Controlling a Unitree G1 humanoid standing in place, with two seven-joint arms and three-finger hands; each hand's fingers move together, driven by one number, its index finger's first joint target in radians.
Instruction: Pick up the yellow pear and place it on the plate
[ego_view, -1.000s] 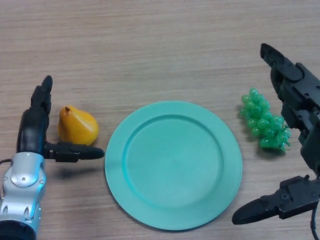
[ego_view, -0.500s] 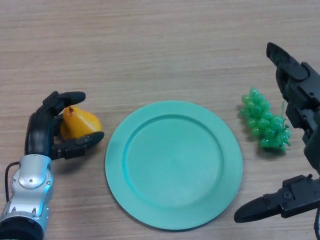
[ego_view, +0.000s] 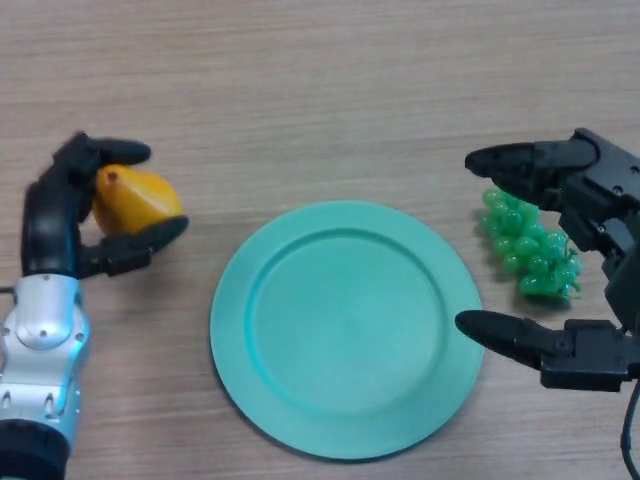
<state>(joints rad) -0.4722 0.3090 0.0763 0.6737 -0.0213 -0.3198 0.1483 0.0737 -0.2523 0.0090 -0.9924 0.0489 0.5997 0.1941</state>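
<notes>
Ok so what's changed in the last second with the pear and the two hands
The left hand closed its fingers and thumb round the yellow pear and shifted it up and to the left, tipping it. The right hand partly closed, so its fingers now point left over the green grapes and toward the plate. Plate and grapes stayed put.

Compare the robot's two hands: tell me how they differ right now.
The left hand is curled round the yellow pear; the right hand holds nothing. The left hand is left of the plate; the right hand's straight fingers bracket the green grapes. Both are black.
</notes>
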